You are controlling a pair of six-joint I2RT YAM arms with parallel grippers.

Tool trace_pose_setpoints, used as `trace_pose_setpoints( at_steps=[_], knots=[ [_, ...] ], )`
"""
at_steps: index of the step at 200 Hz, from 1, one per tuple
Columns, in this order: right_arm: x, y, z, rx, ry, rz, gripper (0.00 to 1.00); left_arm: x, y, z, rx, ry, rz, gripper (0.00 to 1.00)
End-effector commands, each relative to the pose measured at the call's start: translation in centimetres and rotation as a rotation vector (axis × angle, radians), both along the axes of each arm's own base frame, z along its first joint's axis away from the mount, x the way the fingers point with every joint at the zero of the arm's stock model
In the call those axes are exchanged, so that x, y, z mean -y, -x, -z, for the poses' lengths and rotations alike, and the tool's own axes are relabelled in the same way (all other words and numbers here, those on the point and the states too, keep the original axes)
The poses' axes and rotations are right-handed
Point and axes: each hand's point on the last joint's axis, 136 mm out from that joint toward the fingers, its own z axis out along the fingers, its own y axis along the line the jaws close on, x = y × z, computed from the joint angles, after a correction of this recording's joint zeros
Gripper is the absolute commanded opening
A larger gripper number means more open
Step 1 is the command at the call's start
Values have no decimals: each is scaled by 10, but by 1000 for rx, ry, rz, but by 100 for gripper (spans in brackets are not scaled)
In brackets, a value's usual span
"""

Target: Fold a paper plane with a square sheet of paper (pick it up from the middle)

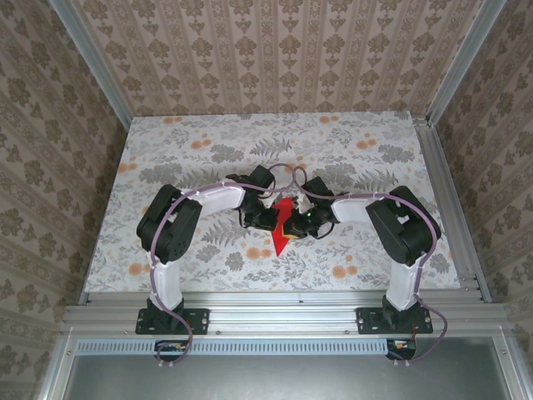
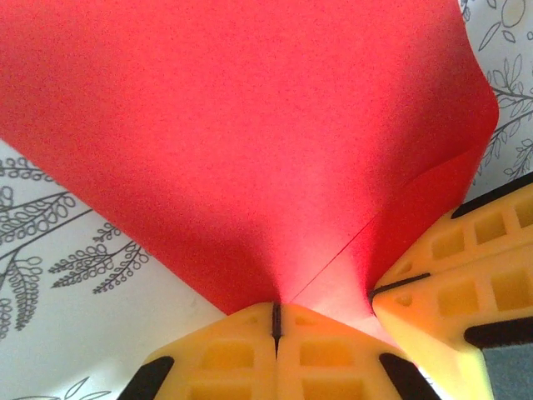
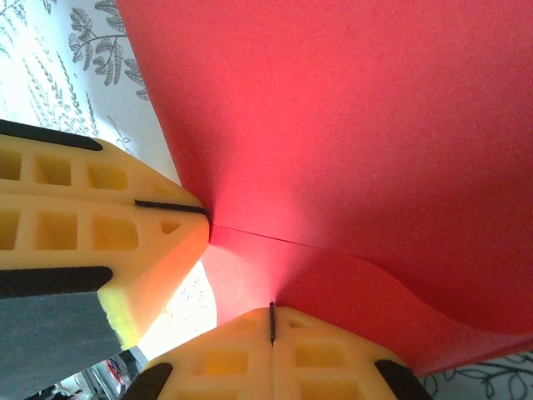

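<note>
Overhead: bright, even, diffuse light; sharp across the frame; only faint soft shadows from the arms (image 1: pixel 179 225) on the desk (image 1: pixel 166 167).
Left wrist: paper (image 2: pixel 250 142) saturated red and grainy, shaded along its lower left edge, glowing paler pink by the left claw (image 2: pixel 275 321); desk print crisp.
Right wrist: paper backlit pink near the right claw (image 3: pixel 272 321); desk patch at lower left blown out white; leaf print top left slightly soft.
</note>
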Motion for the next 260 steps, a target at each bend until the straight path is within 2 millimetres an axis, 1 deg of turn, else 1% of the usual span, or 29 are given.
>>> trace_pose_setpoints(
  at_steps=[1,25,50,80,105,133,148,166,200,220,260],
  knots=[
    [18,20,16,-64,93,3,6,-30,8,38,-31,-173,14,6],
    [18,27,13,-66,94,-7,6,-29,8,39,-33,-175,19,6],
    [18,28,4,-53,81,-5,6,-29,8,41,-39,-176,24,6],
    [2,18,-15,-8,-2,15,6,-28,9,41,-42,-176,26,6],
    [-11,13,-25,14,-53,21,7,-29,9,41,-42,-177,29,5],
    [-21,13,-18,1,-62,13,7,-29,10,41,-43,-176,30,6],
    [-24,18,-11,-15,-47,-5,7,-29,10,42,-42,-177,32,6],
    [-19,27,-1,-40,-11,-23,7,-30,11,43,-45,-180,32,6],
    [-7,44,9,-68,31,-45,7,-31,12,45,-48,-183,32,6],
    [-7,52,10,-70,41,-55,7,-30,11,46,-47,-184,32,6],
    [-12,63,10,-71,48,-77,7,-31,10,47,-48,-188,30,5]
  ],
)
